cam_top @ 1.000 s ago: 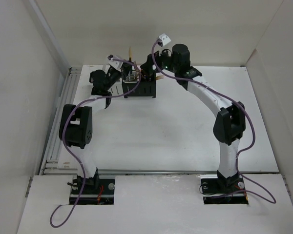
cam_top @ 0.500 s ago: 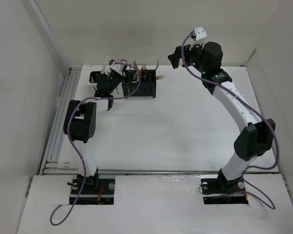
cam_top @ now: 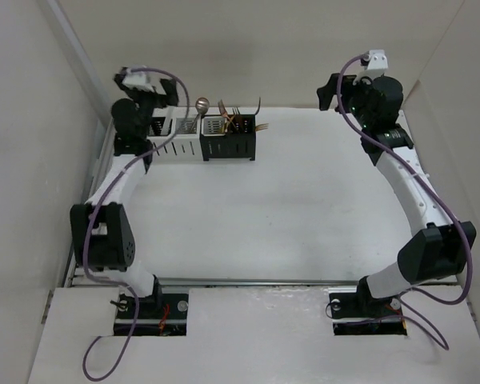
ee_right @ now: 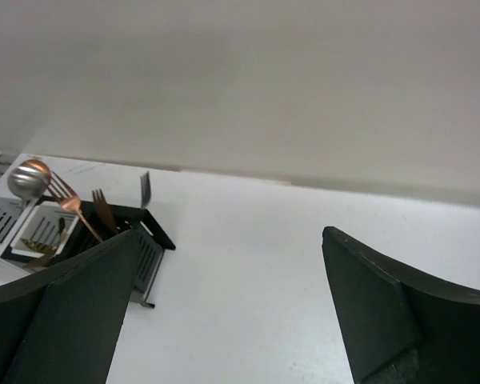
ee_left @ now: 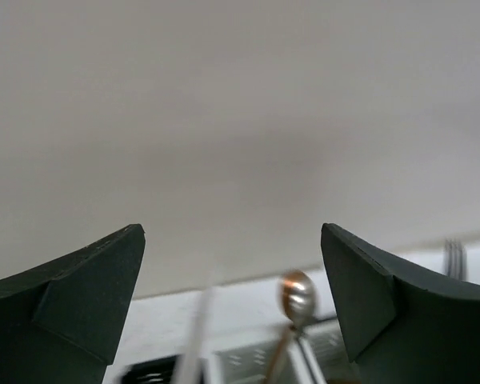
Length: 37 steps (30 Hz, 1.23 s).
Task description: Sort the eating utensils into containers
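Top view: the row of 4 caddies (cam_top: 224, 149) sits at the far edge of the worktop (cam_top: 304, 208), left of centre. The round-bowled spoon (cam_top: 202, 104) and copper forks (cam_top: 232, 117) stand in them, bowl and tines up. Standing handle-down keeps each kind apart and easy to lift. 1 copper piece leans out past the right side of the end black caddy. No utensil is seen lying loose on the worktop, so I judge the sorting done or nearly done.

Left gripper (ee_left: 232, 230): fingers spread wide, nothing between them. It is raised at the far left corner, just beside the left end of the row.

Right gripper (ee_right: 230, 234): also spread wide and empty. It is held high near the far right corner, well apart from the caddies. Judgement: both are held up off the surface to stay out of the way of the upright cutlery.

View differences:
- The top view gives the whole row and the bare worktop, but the finger gap cannot be read there.
- The left wrist view shows the finger spread, and below it the spoon bowl, a blurred pale stick (ee_left: 196, 344) and fork tines against the back wall (ee_left: 240, 96). Only the caddy tops show, at the bottom edge.
- The right wrist view shows the slotted side of the black caddy (ee_right: 150, 250) holding forks. A white caddy (ee_right: 44, 224) to its left has something gold inside; I cannot tell what.
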Tool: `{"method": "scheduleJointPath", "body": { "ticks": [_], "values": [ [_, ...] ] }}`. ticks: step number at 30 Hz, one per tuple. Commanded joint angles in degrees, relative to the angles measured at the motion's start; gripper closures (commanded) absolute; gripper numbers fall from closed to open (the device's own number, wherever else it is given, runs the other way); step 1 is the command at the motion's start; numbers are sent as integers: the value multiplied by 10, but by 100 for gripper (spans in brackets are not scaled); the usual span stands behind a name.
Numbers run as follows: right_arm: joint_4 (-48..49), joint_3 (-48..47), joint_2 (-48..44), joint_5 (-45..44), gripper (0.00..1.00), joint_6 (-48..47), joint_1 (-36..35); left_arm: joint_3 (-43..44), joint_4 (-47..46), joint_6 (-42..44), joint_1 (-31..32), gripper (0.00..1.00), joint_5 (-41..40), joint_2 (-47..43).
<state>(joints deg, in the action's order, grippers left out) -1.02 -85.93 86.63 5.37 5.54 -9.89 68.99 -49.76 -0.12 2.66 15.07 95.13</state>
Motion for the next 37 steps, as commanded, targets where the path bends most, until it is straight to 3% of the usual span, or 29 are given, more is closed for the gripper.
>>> {"method": "scheduleJointPath", "body": {
  "ticks": [1,2,3,6,12,21,31,37],
  "values": [
    [-24,26,-29,-28,0,56,26,65,125,-1,-45,10,-151,-101],
    [-44,31,-34,-22,0,72,31,65,185,7,-66,10,-202,-125],
    [-53,37,-41,-22,0,77,38,65,210,13,-77,10,-203,-137],
    [-101,47,-47,-92,0,105,44,40,292,13,-113,10,-281,-190],
    [-216,17,-47,-209,0,112,50,-74,391,-6,-197,7,-383,-288],
    [-216,51,-83,-142,0,117,55,-193,452,-16,-208,7,-363,-420],
    [-203,88,-153,-126,0,105,55,-204,462,-22,-197,7,-345,-448],
    [-140,141,-199,-92,0,93,55,-209,468,-34,-192,0,-345,-454]
  ]
}}
